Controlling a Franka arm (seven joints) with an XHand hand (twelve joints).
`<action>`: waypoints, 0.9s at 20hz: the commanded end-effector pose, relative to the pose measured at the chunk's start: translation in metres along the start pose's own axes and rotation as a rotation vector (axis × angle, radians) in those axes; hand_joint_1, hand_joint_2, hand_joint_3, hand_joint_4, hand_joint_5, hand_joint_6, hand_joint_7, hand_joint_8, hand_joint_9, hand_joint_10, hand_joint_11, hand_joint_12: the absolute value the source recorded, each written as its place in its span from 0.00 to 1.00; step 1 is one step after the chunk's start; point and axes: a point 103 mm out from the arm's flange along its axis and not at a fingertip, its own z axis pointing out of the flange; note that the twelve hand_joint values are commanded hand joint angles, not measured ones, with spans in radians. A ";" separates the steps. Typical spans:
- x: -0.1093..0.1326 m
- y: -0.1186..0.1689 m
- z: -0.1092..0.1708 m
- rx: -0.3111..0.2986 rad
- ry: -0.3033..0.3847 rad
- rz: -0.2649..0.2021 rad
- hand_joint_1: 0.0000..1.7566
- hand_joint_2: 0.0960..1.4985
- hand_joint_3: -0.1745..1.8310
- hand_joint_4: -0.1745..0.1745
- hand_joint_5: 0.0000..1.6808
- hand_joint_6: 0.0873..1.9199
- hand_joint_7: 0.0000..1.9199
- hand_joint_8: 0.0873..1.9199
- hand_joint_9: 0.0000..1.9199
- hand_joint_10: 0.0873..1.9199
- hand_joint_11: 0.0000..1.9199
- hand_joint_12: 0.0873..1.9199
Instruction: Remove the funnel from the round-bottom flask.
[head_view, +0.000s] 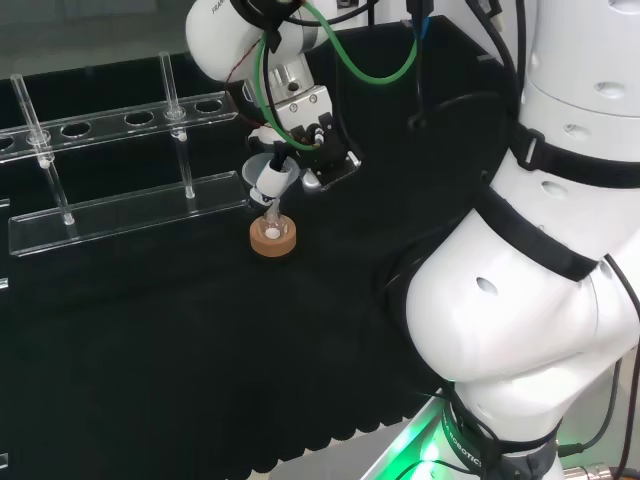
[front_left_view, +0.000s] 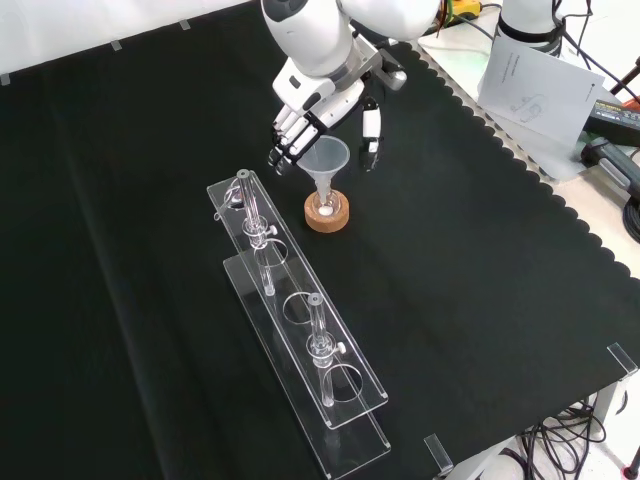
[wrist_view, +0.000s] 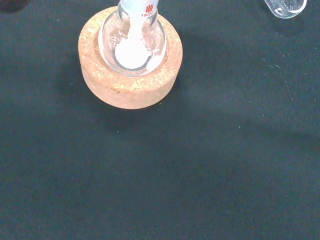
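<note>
1. The funnel (front_left_view: 326, 160) sat with its stem in the flask (wrist_view: 132, 42), which rested on a cork ring (front_left_view: 327, 213) on the table (front_left_view: 480, 260).
2. The hand (front_left_view: 320, 105) hung just behind the funnel's cone, fingers (front_left_view: 285, 140) on one side and thumb on the other, spread and holding nothing.
3. The step looked like the approach; next the fingers should close on the cone, then lift straight up.

Laboratory bench, black cloth (front_left_view: 480, 300), clear tube rack (front_left_view: 300, 330), round-bottom flask (wrist_view: 132, 45) on cork ring (wrist_view: 130, 85), funnel (front_left_view: 326, 160)
</note>
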 end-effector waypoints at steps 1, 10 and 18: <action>0.002 0.003 0.002 0.002 -0.037 0.000 0.36 0.49 0.17 0.44 0.07 0.00 0.00 0.25 0.14 0.37 0.16 0.75; 0.000 0.003 -0.001 -0.040 -0.128 0.042 0.38 0.53 0.24 0.40 0.18 0.00 0.12 0.33 0.30 0.29 0.20 0.71; -0.005 -0.004 -0.013 -0.085 -0.156 0.069 0.37 0.58 0.28 0.36 0.27 0.00 0.25 0.33 0.47 0.24 0.27 0.66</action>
